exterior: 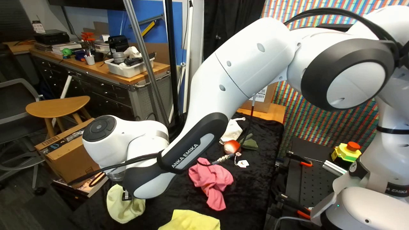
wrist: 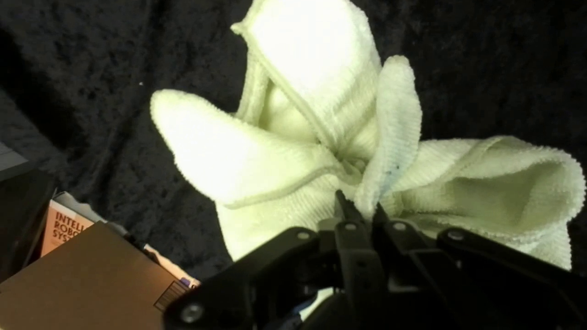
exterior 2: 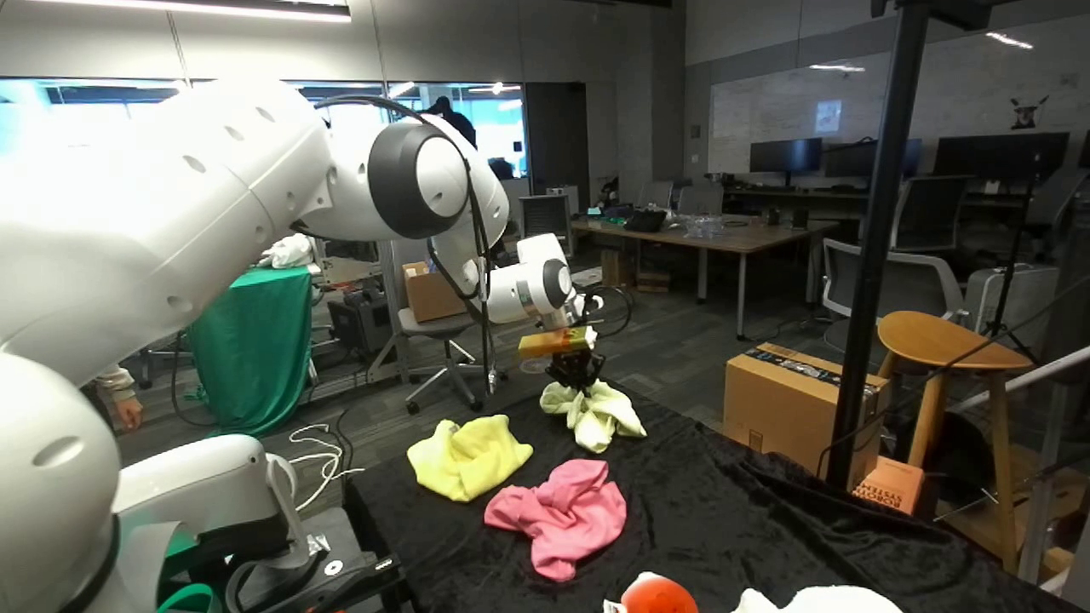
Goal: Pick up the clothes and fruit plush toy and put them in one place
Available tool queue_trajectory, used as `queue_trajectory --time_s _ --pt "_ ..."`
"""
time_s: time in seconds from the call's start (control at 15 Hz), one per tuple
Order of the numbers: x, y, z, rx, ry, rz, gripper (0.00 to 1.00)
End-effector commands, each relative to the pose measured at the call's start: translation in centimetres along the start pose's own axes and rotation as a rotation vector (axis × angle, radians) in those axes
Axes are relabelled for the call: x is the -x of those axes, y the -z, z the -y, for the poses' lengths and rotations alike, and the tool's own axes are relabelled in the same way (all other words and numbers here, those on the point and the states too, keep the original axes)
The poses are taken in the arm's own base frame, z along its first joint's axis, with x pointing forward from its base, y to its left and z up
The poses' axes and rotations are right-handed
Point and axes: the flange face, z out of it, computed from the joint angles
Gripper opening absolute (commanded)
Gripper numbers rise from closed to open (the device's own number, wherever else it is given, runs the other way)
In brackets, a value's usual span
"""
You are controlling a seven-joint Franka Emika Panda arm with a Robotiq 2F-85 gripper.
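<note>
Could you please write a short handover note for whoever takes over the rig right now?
Gripper: shut on a fold of the pale yellow-green cloth.
Things: yellow cloth and pink cloth close together on the black-covered table; red plush toy and white cloth near each other, farther from the gripper.
Done: one cloth gripped; no single pile yet.
Left: probably carry it to one spot, then bring the others there.

There are four garments (exterior 2: 562,515), one fruit plush toy (exterior: 232,147) and one wooden stool (exterior: 57,107).
</note>
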Motion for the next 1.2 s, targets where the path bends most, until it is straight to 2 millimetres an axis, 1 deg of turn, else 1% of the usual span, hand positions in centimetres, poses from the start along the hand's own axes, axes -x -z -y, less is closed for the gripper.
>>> queue_trajectory --time_s 0.0,0.07,0.2,0.33,0.47,0.6,0.73,0.93,1.13 --pt "0.1 4.2 -2.8 0.056 -0.037 -0.039 0.03" --pt "0.1 4.9 -3.8 0.066 -0.059 -0.053 0.03" --pt "0.9 6.8 -6.7 0.088 -0.149 -0.076 0.03" --pt "2.1 7.8 -9.7 0.108 -0.255 -0.085 0.03" --pt "3.8 8.3 -12.3 0.128 -0.364 -0.079 0.03" --pt "6.3 8.4 -14.7 0.134 -0.472 -0.063 0.03" --pt "8.9 8.2 -16.6 0.139 -0.568 -0.041 0.03" --pt "13.0 7.9 -18.9 0.145 -0.695 0.0 0.03" --pt "17.8 7.8 -20.3 0.146 -0.873 0.038 0.03"
